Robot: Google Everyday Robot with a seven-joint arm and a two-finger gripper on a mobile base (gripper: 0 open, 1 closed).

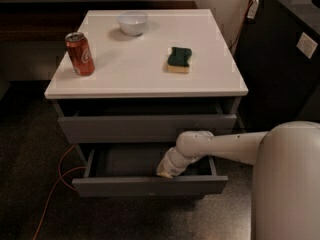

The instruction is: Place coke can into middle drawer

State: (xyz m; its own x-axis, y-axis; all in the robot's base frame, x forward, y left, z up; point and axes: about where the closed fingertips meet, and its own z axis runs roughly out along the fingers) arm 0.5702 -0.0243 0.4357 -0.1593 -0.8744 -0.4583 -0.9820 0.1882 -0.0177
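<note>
The coke can (80,54), red with a silver lid, stands upright on the left side of the cabinet's white top (145,76). The middle drawer (150,185) is pulled out below the upper drawer front (145,128), and its grey interior shows. My gripper (167,171) is at the end of the white arm, reaching down into the open middle drawer just behind its front panel, right of centre. It is far from the can and holds nothing that I can see.
A white bowl (132,23) sits at the back of the top and a green-and-yellow sponge (179,59) lies right of centre. An orange cable (60,176) runs on the floor at the left. A dark cabinet (285,54) stands to the right.
</note>
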